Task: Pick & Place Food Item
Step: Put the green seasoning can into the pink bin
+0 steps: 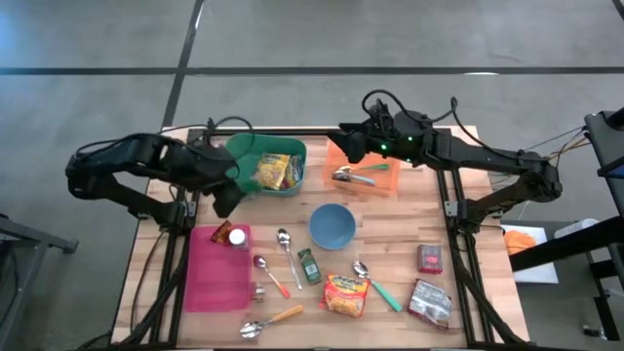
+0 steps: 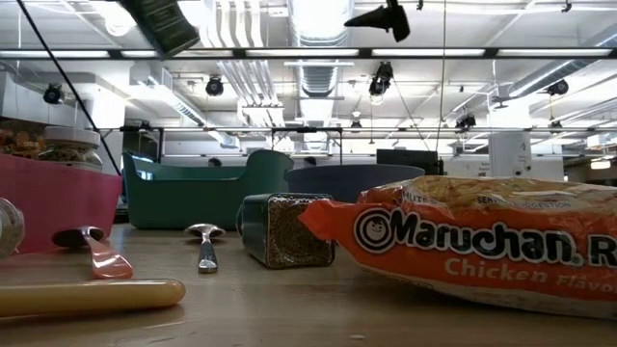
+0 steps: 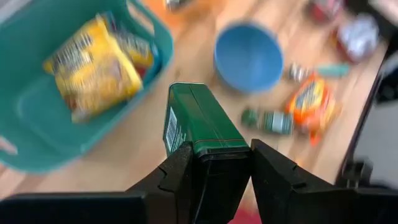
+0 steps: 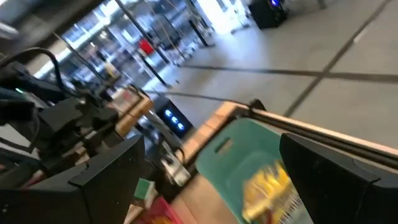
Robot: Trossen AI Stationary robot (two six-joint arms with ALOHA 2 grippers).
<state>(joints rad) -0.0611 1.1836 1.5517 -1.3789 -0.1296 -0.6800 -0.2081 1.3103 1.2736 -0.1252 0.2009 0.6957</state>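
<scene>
- The left gripper (image 3: 214,165) has its fingers (image 3: 177,171) clamped on a green tin box (image 3: 199,121), which sits between them with its long axis running straight out ahead of the fingertips; it is lifted clear of the wooden surface (image 1: 409,229).
- Just beyond and to one side of those fingers lies the teal bin (image 1: 265,166), already holding a yellow snack packet (image 3: 93,65); I judge the pink bin the likely drop place, and the left arm is plainly the nearer one to it.
- The teal bin's near rim lies between the box and the bin's floor; bare bin floor shows beside the packet.
- Farther out past the fingertips are the blue bowl (image 3: 249,56), a small green spice jar (image 3: 267,121) and an orange ramen packet (image 3: 311,102), all apart from the box.
- The right gripper (image 1: 353,146) waits over the orange tray (image 1: 363,168), its fingers spread wide with nothing between them.
</scene>
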